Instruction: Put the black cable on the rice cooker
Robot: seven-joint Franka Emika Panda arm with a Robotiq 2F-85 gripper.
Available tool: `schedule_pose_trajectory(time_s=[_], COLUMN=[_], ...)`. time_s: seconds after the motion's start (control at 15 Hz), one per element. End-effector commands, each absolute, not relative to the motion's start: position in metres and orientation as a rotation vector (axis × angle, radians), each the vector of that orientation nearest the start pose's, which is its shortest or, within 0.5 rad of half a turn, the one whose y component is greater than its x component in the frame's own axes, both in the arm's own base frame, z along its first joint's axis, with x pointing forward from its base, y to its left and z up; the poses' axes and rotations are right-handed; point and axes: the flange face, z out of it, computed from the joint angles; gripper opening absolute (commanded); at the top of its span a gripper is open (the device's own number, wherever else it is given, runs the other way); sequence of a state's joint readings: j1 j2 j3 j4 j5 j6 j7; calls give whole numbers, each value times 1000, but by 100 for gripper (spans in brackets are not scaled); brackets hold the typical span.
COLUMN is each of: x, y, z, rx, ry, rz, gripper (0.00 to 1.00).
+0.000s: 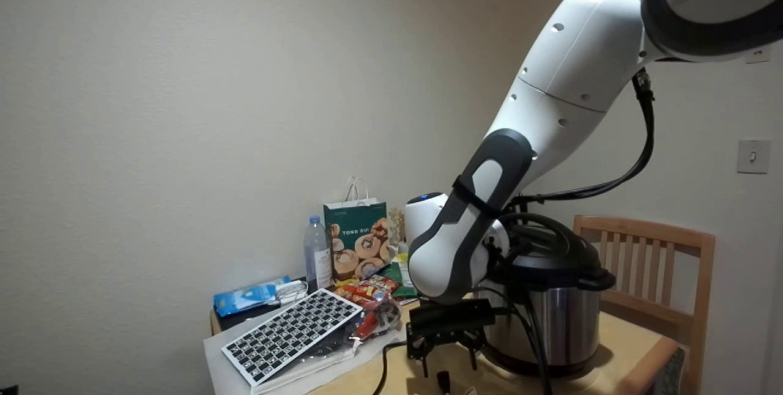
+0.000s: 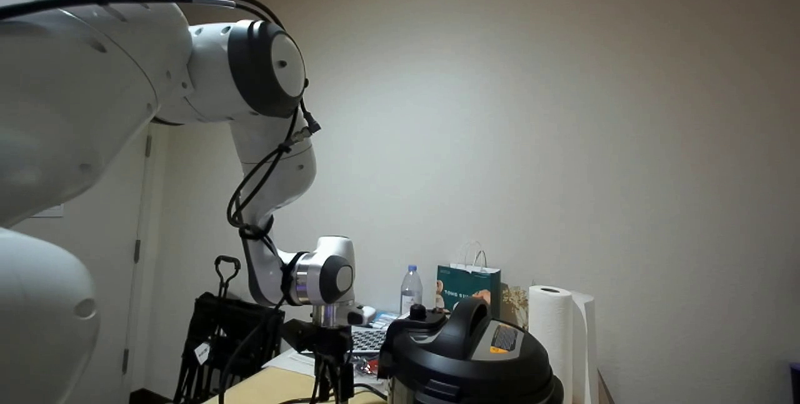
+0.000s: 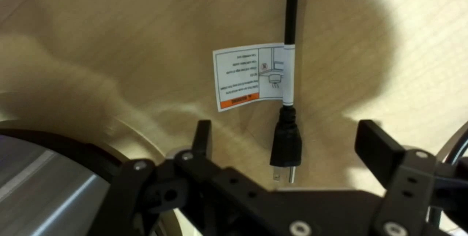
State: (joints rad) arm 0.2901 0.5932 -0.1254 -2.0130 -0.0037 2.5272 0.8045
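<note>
The claw point(image 3: 283, 135) is spread wide, gripping nothing. Between its fingertips in the wrist view shows the plug point(image 3: 286, 141) of the black cable point(image 3: 291, 16), lying on the tabletop point(image 3: 175, 46), its white tag point(image 3: 241, 77) just beyond. The rice cooker point(image 1: 569, 328) stands near the claw; a patterned board point(image 1: 293, 337) lies farther off, a green bag point(image 1: 358, 242) farther still.

1. In an exterior view, the wall point(image 2: 475, 122) glows mid-frame, dimmer at right.
2. Wrist view: bench point(image 3: 427, 53) nearly washed out at upper right, soft-edged shadow across upper centre.
3. Pale glare streaks the rice cooker point(image 3: 44, 192), lower left.
</note>
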Motion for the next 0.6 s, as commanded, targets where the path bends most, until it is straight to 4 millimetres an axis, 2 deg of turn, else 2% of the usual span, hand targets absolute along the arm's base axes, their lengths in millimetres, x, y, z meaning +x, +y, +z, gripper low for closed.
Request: schedule_pose_trajectory(time_s=[0.0,0.53], x=[585,607], y=[96,78], z=[150,105], rx=[-3087,-3085], ry=[988,849], rz=[51,115], gripper=[100,100])
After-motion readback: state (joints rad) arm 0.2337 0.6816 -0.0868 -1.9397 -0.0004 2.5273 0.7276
